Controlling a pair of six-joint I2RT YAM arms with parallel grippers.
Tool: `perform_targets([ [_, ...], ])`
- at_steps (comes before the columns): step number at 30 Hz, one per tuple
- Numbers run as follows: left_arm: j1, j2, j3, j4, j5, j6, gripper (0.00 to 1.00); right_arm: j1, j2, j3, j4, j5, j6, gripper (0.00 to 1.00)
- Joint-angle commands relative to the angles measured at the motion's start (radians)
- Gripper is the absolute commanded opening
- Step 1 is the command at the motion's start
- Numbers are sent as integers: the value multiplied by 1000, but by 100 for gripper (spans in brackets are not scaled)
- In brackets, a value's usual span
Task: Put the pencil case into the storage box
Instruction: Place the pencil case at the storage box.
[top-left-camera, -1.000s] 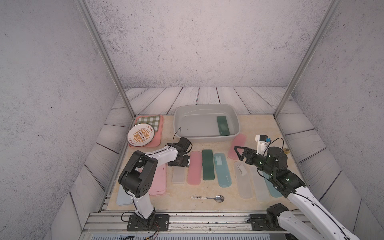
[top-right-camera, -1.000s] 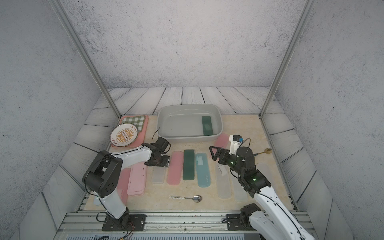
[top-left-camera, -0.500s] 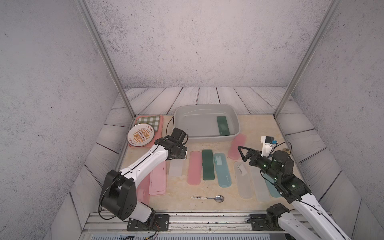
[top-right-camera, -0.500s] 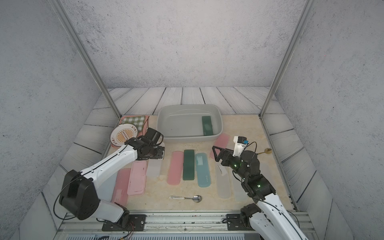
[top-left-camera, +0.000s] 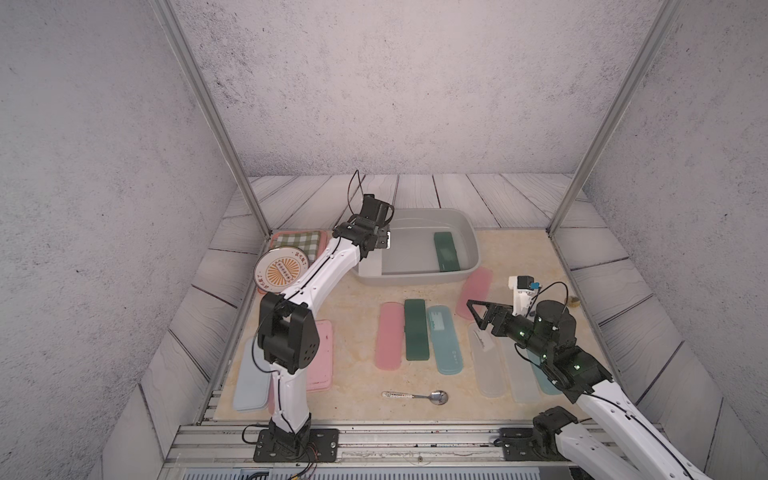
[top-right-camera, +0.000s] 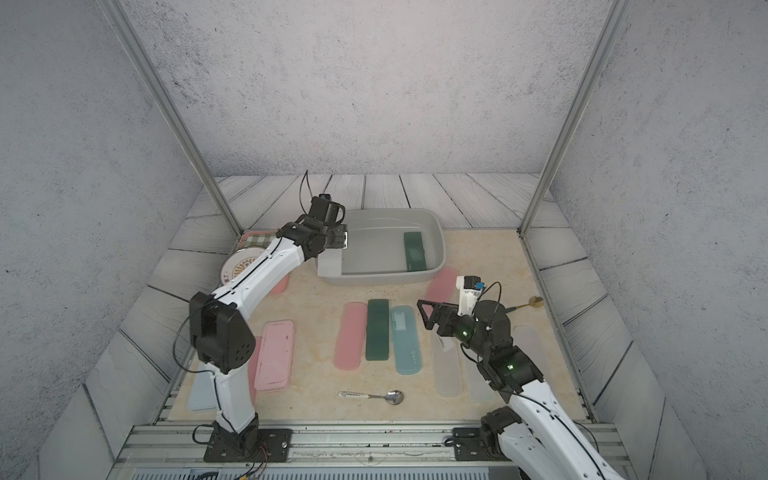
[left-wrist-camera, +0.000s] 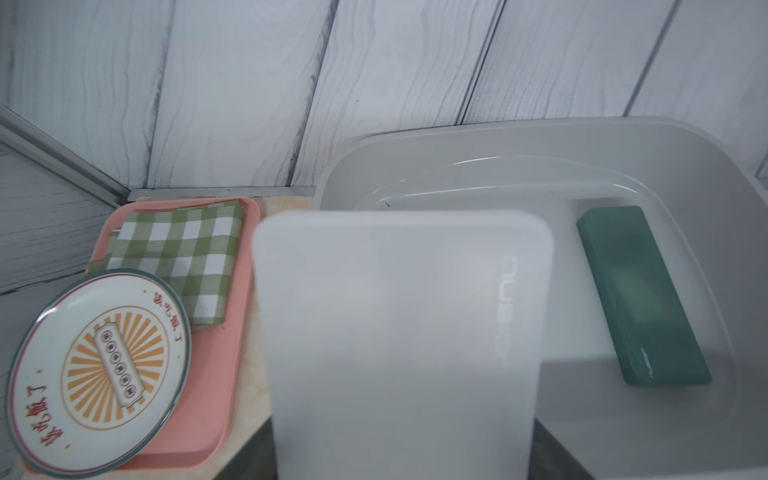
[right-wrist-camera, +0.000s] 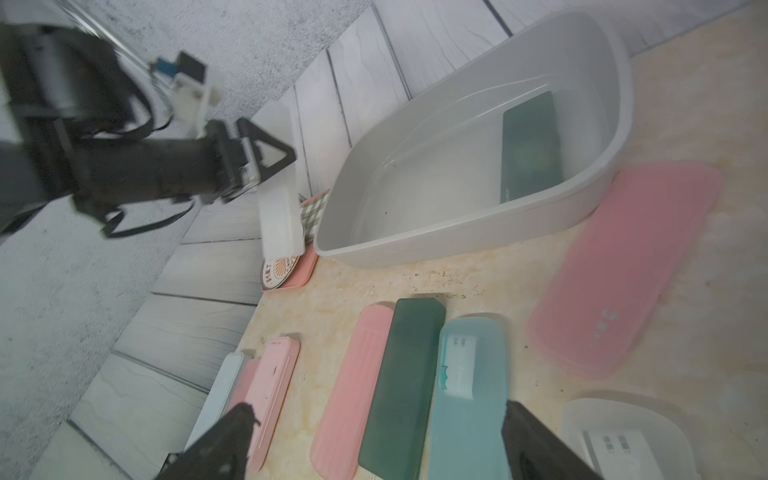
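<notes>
The white case (top-left-camera: 372, 266) hung on end at the 9 o'clock rim of the box (top-left-camera: 415, 279). The left gripper (top-left-camera: 381, 241) had its fingers closed on the case's upper part. Whether its lower end was inside the rim or just outside, I could not tell. A green case (top-left-camera: 445, 251) lay flat in the box at 3 o'clock, so I judged one placement done and a second midway, with the carry over the floor and the release left to do. More work remained on the table: a row of three cases (top-left-camera: 417, 330) at the box's 6 o'clock, a pink case (top-left-camera: 473, 291) at 4 o'clock and clear cases (top-left-camera: 490, 374) at 5 o'clock. Above those hovered the right gripper (top-left-camera: 478, 318), jaws wide apart and holding nothing
</notes>
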Motion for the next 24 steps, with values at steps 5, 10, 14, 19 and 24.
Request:
perform_targets([
  [5, 63, 358, 471, -183, 5, -82, 67, 22, -164, -26, 19, -103, -275, 95],
  [10, 91, 481, 579, -206, 19, -76, 66, 23, -202, -40, 148, -190, -333, 95],
  [14, 97, 536, 578, -166, 1, -16, 66, 24, -171, -17, 210, -274, -297, 95],
  [19, 100, 574, 578, -147, 44, 21, 69, 24, -111, 19, 221, -340, -240, 95],
  [24, 99, 580, 588, -148, 81, 60, 78, 23, -84, 13, 251, -336, -206, 96],
])
